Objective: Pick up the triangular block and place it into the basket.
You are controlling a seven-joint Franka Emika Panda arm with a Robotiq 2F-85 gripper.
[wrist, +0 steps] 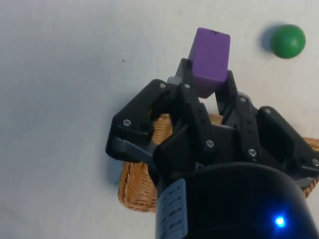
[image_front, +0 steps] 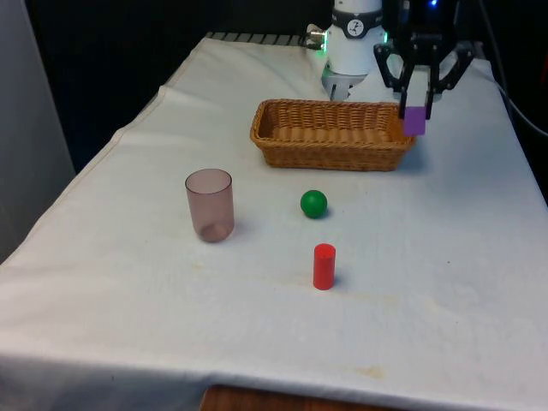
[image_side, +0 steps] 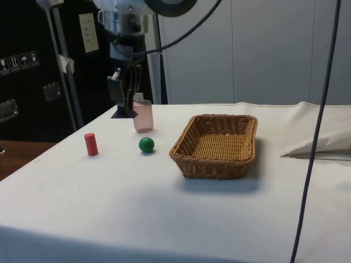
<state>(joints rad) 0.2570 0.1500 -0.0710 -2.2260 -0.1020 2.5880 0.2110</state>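
- White cloth covers the surface (image_front: 445,282), with black curtains behind its far end in the front view.
- Gripper (image_front: 417,107): black, two fingers, held in the air at the far right of the front view, above and just beside the basket's right end. In the side view the gripper (image_side: 127,107) hangs above the cloth in front of the pink cup.
- Gripper state: clenched on the purple block (image_front: 414,121), which protrudes below the fingertips. The wrist view shows the purple block (wrist: 210,59) pinched between the two fingers (wrist: 185,74), with the cloth beneath it.
- Block position: lifted clear of the surface, not inside the basket; in the front view it overlaps the basket's right rim. In the side view the purple block (image_side: 124,114) appears as a dark shape under the fingers.
- Basket (image_front: 332,135): woven wicker, oblong, resting on the far half of the surface. The wrist view shows part of the basket (wrist: 137,191) below the gripper body.
- Pink cup (image_front: 210,205): translucent, upright, on the front view's left, well apart from the basket.
- Green ball (image_front: 313,203): on the cloth, between the basket and the red cylinder.
- Red cylinder (image_front: 324,266): upright, nearest the camera in the front view, near the green ball.
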